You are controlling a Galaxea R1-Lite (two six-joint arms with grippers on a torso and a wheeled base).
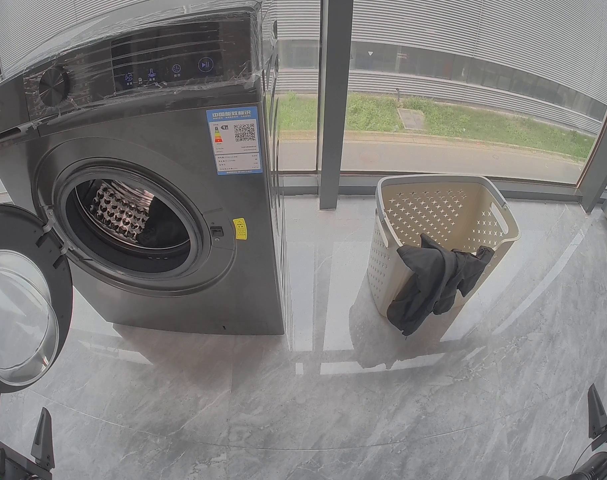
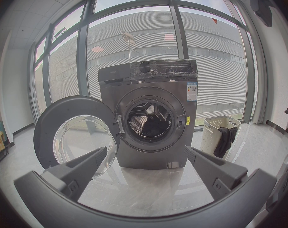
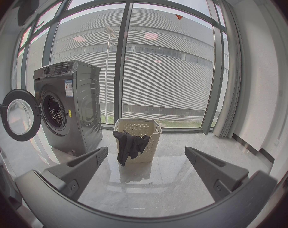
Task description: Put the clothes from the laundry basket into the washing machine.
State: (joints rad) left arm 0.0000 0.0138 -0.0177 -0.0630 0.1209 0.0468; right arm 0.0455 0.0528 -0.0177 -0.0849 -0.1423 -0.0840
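We see the grey front-loading washing machine (image 1: 157,188) standing on a glossy grey marble-tile floor (image 1: 357,421) that mirrors the light from outside. Its top is wrapped in clear film. Its round glass door (image 1: 17,301) is swung wide open to the robot's left, baring the drum (something dark lies inside, we cannot tell what). To the machine's right, apart from it and near the floor-to-ceiling window (image 1: 477,68), stands the cream perforated laundry basket (image 1: 443,215). A dark grey garment (image 1: 437,281) hangs over the basket's near rim, partly inside and partly trailing down the outer wall. A dark window post (image 1: 335,88) rises behind, between machine and basket. The left gripper (image 2: 145,148) faces the drum with fingers spread and empty. The right gripper (image 3: 145,149) faces the basket, likewise spread, well apart from it.
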